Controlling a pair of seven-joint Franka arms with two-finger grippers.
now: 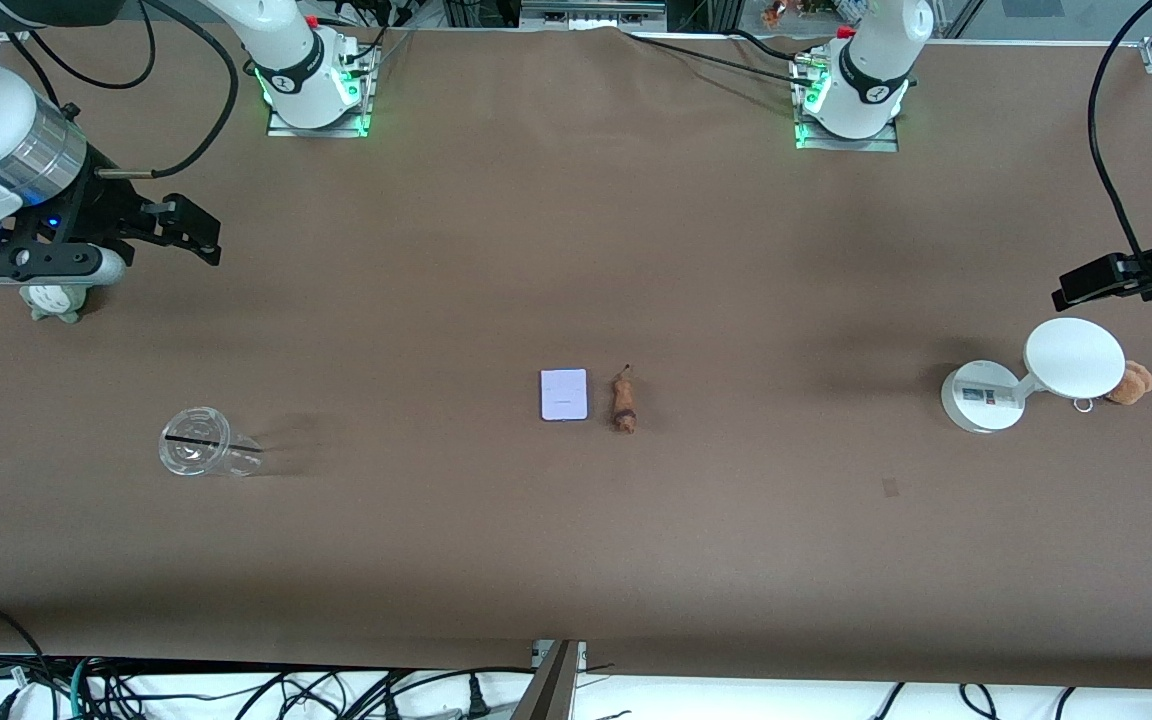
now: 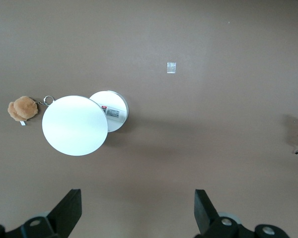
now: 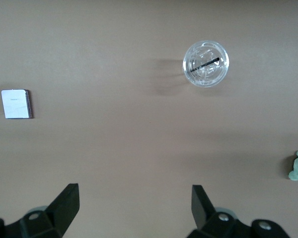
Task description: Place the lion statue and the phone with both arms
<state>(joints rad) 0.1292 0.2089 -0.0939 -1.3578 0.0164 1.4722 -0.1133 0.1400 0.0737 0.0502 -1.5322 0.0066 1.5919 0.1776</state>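
A brown worktop [image 1: 576, 560] with two robot arms parked at its ends. The right gripper [image 3: 134, 203] hangs over the right arm's end, above a grey-green plush [image 1: 54, 300], its fingers [image 3: 65, 202] spread wide and holding nothing. The left gripper [image 2: 138, 208] hangs over the left arm's end, close to a white disc stand [image 1: 1036, 378] and a tan fuzzy plush [image 1: 1130, 383], its fingers [image 2: 69, 208] likewise spread and empty.

Both task objects lie mid-worktop, well away from either set of fingers. The phone [image 1: 564, 394] lies flat. Just beside it, toward the left arm's end and not touching, lies the lion statue [image 1: 623, 400]. Its long axis runs toward and away from the front camera, with the thin dark tail tip at the end farther from that camera. The phone's slightly longer side runs the same way.

The likely trouble is crowding: the two objects sit so close that both arms reaching in together could clash, or fingers closing on one could nudge the other. The flat phone may also slip from a pinch. A clear plastic cup [image 1: 198, 455] lies nearer the right arm's end.
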